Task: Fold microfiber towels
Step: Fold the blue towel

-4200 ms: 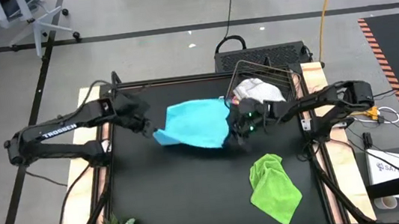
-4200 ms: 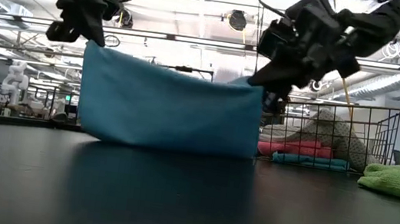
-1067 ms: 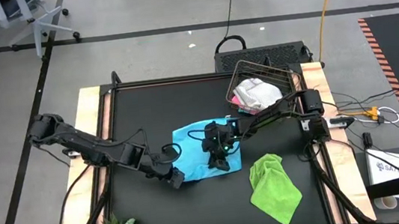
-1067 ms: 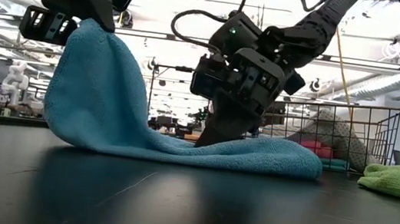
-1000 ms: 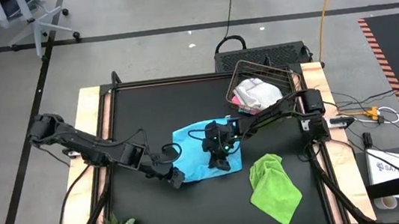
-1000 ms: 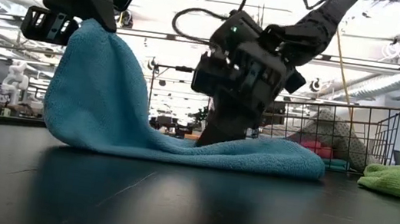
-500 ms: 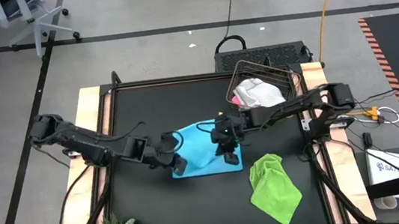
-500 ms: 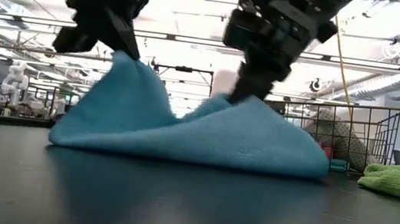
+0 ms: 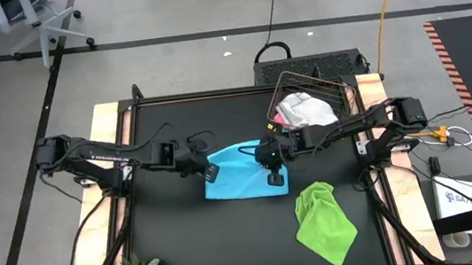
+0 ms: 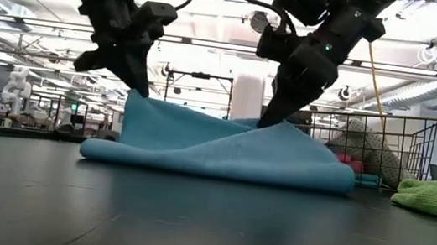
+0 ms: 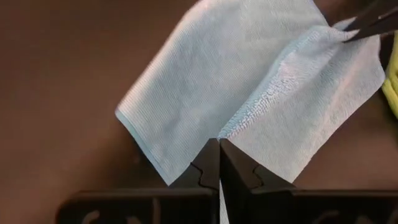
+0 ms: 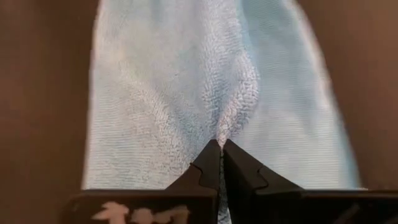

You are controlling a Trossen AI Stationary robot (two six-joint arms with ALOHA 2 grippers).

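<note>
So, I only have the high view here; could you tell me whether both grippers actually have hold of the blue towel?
Observer: Yes. The left wrist view shows the left gripper shut, pinching an edge of the blue towel.
Operator: Thank you. And the right one?
Observer: The right gripper is shut on a puckered ridge of cloth.
Operator: Is the towel flat on the table?
Observer: Not fully. In the low view its pinched upper layer is lifted into two peaks, above a layer resting on the table.

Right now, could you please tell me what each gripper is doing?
Left gripper: shut on the light blue towel.
Right gripper: shut on the same towel.
</note>
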